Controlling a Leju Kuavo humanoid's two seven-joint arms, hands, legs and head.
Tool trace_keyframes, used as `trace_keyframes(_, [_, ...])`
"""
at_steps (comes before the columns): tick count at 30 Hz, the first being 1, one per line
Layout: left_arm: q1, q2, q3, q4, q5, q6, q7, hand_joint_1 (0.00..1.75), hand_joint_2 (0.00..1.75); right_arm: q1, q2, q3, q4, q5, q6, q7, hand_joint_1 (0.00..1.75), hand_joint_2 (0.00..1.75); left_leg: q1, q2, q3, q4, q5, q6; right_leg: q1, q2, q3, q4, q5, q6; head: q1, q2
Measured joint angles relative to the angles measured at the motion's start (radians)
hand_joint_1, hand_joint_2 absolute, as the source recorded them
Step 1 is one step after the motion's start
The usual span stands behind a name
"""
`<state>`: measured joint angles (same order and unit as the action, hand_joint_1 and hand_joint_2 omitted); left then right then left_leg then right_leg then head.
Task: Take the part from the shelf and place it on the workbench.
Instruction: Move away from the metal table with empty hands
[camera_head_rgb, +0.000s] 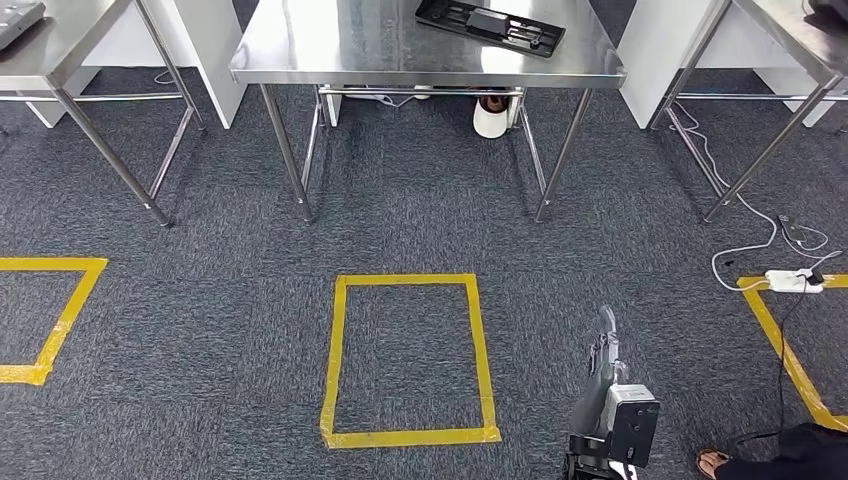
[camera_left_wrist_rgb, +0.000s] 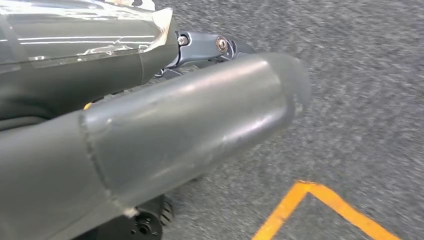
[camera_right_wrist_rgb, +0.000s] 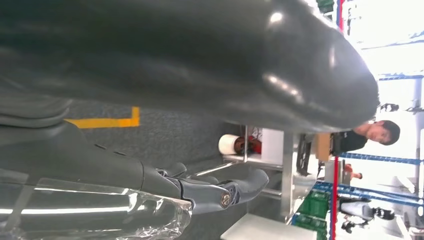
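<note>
From the head view we look down on grey carpet (camera_head_rgb: 420, 200) with a steel workbench (camera_head_rgb: 330, 40) straight ahead. On its top, toward the far right, lies a flat black part (camera_head_rgb: 490, 24), resting on the steel and apart from both our hands. Under the bench, a white container (camera_head_rgb: 490, 118) sits on the floor near some cables.

On the floor between us and the bench is a yellow tape rectangle (camera_head_rgb: 408, 284). Part of another taped outline (camera_head_rgb: 60, 310) lies to the left and a third (camera_head_rgb: 780, 340) to the right. A white power strip (camera_head_rgb: 792, 281) with trailing cords rests at the corner of the right outline. Two more steel tables flank the bench, one to the left (camera_head_rgb: 50, 45) and one to the right (camera_head_rgb: 790, 35).

Our right hand (camera_head_rgb: 604, 350) hangs low at the lower right, fingers pointing forward over the carpet with nothing in them; in the right wrist view its dark fingers (camera_right_wrist_rgb: 235, 187) lie extended and loosely apart. Our left hand (camera_left_wrist_rgb: 165, 135) shows in its wrist view as a thick grey thumb above the carpet, with a dark finger (camera_left_wrist_rgb: 205, 47) behind it; we cannot tell whether this hand is spread or closed.

A person's sandalled foot (camera_head_rgb: 712, 462) stands at the lower right edge, and the right wrist view shows another person (camera_right_wrist_rgb: 367, 134) beyond the bench.
</note>
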<state>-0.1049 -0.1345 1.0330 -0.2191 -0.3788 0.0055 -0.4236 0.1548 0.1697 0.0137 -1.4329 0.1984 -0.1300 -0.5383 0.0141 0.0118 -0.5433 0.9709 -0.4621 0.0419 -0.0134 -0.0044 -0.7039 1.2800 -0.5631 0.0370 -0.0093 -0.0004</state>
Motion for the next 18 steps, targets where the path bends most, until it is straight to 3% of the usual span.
trace_keyframes(1, [0.000, 0.000, 0.000, 0.000, 0.000, 0.001, 0.002, 0.00, 0.00, 0.004, 0.000, -0.003, -0.002, 0.000, 0.001, 0.001, 0.00, 0.00, 0.000, 0.001, -0.014, 0.001, 0.011, -0.003, -0.002, 0.000, 0.010, 0.021, 0.014, 0.012, 0.000, 0.000])
trace_keyframes(2, [0.000, -0.001, 0.000, 0.000, -0.001, 0.001, 0.004, 0.00, 0.00, 0.007, 0.000, -0.004, -0.004, 0.001, 0.001, 0.001, 0.00, 0.00, 0.001, 0.002, -0.028, 0.002, 0.022, -0.007, -0.004, 0.000, 0.038, 0.004, 0.040, 0.024, 0.000, 0.000])
trace_keyframes(3, [0.000, -0.001, 0.000, 0.000, -0.002, 0.001, 0.004, 0.00, 0.00, 0.010, 0.000, -0.006, -0.007, 0.001, 0.001, 0.002, 0.00, 0.00, 0.002, 0.002, -0.039, 0.003, 0.030, -0.011, -0.006, 0.000, 0.079, -0.041, 0.063, 0.032, 0.000, 0.000])
trace_keyframes(4, [0.000, -0.001, 0.000, 0.000, -0.002, 0.001, 0.005, 0.00, 0.00, 0.012, 0.001, -0.007, -0.010, 0.002, 0.001, 0.002, 0.00, 0.00, 0.002, 0.002, -0.047, 0.006, 0.038, -0.017, -0.008, 0.000, 0.138, -0.119, 0.068, 0.033, 0.001, 0.000])
trace_keyframes(5, [0.000, -0.001, 0.000, 0.000, -0.003, 0.002, 0.005, 0.00, 0.00, 0.013, 0.001, -0.007, -0.014, 0.002, 0.002, 0.002, 0.00, 0.00, 0.002, 0.002, -0.053, 0.010, 0.045, -0.024, -0.007, 0.001, 0.194, -0.201, 0.060, 0.028, 0.001, 0.000])
trace_keyframes(7, [0.000, 0.000, 0.000, 0.000, -0.003, 0.004, 0.005, 0.00, 0.00, 0.016, 0.003, -0.008, -0.020, 0.003, 0.004, 0.003, 0.00, 0.00, -0.001, 0.002, -0.060, 0.016, 0.057, -0.037, -0.003, 0.003, 0.253, -0.308, 0.031, 0.008, 0.001, 0.000])
trace_keyframes(10, [0.001, 0.002, 0.000, 0.000, -0.003, 0.008, 0.005, 0.00, 0.00, 0.022, 0.006, -0.010, -0.023, 0.003, 0.004, 0.004, 0.00, 0.00, 0.002, 0.003, -0.063, 0.012, 0.066, -0.046, -0.005, 0.004, 0.248, -0.323, 0.029, -0.012, -0.001, 0.000])
trace_keyframes(14, [0.003, 0.002, 0.000, 0.000, -0.003, 0.010, 0.006, 0.00, 0.00, 0.025, 0.008, -0.011, -0.023, 0.003, 0.004, 0.006, 0.00, 0.00, 0.006, 0.002, -0.064, 0.007, 0.052, -0.018, -0.002, 0.002, 0.245, -0.323, 0.040, -0.027, -0.006, 0.000])
trace_keyframes(16, [0.004, 0.002, 0.000, 0.000, -0.003, 0.011, 0.006, 0.00, 0.00, 0.026, 0.008, -0.011, -0.022, 0.003, 0.004, 0.006, 0.00, 0.00, 0.007, 0.001, -0.065, 0.003, 0.075, -0.002, 0.003, 0.002, 0.243, -0.322, 0.044, -0.033, -0.006, 0.000])
trace_keyframes(18, [0.005, 0.002, 0.000, 0.000, -0.003, 0.012, 0.006, 0.00, 0.00, 0.026, 0.008, -0.011, -0.023, 0.003, 0.004, 0.006, 0.00, 0.00, 0.008, 0.000, -0.066, -0.001, 0.098, 0.001, 0.007, 0.001, 0.240, -0.321, 0.045, -0.036, -0.006, 0.000])
